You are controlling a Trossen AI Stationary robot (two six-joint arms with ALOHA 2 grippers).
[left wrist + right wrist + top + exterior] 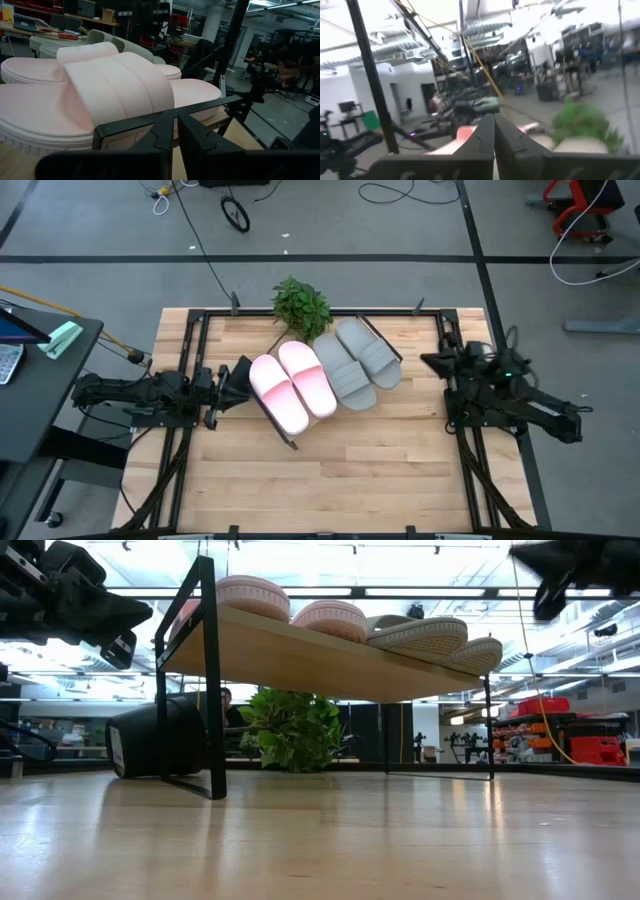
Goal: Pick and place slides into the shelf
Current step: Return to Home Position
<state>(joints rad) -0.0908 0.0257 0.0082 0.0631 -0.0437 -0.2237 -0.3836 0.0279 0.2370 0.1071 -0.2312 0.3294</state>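
Foam slides (310, 380) filled the slanted shelf (320, 660) — so left claw (240, 375) and right claw (435, 363) sat pinched shut, empty, near opposite tabletop (380, 470) edges.

— What sort of place is this?
— A robotics lab or workshop; grey floor (400, 230) crossed by dark tape lines (320, 257) and loose cables (385, 193); strip lights (410, 592) under an open ceiling; red machinery (600, 748) in the hall beyond the wooden counter (380, 470).

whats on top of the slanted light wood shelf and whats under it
Two pale pink foam slides and two light grey ones lie on the shelf, hiding most of its board from above. Underneath, bare wooden tabletop shows, with a green leafy plant behind.
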